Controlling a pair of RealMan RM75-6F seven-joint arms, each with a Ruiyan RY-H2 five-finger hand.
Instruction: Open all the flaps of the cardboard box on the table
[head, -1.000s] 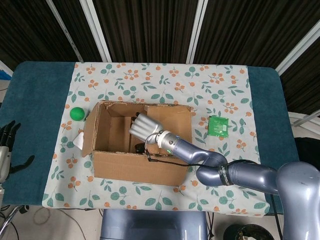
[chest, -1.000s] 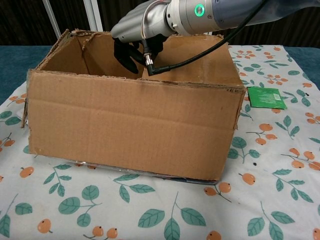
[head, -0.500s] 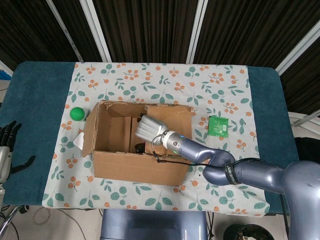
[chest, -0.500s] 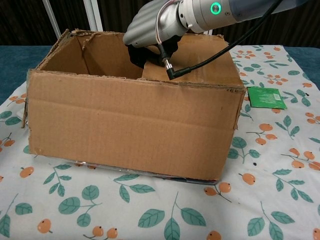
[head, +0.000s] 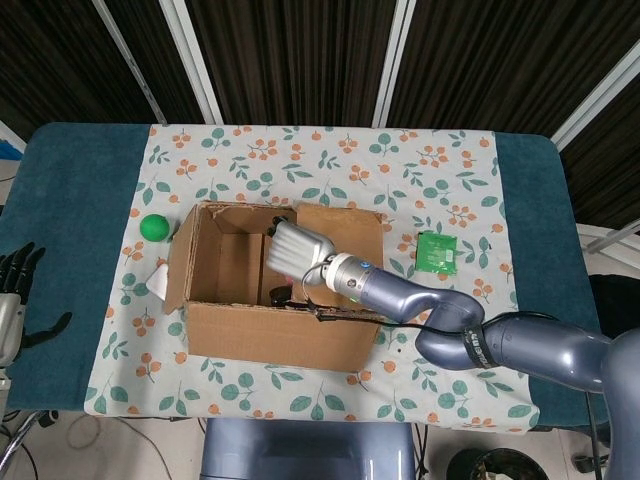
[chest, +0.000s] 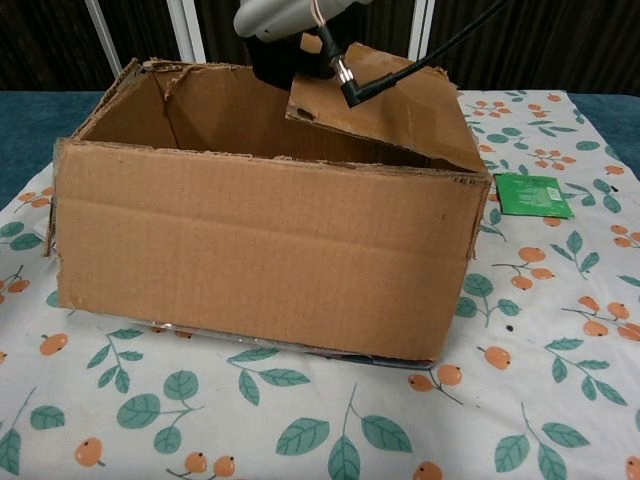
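Cardboard box (head: 270, 290) on the counter lay under our right hand (head: 298, 247), which pinched the right flap (chest: 395, 95) by its inner edge, so we judged a steady outward swing, without tearing, best.

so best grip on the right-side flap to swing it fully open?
Probably its free inner edge, where the right hand already holds the flap. That edge is lifted and tilted above the cardboard box, with open space beneath it, so fingers can come from inside the box, hook under, and push outward over the hinged right wall.
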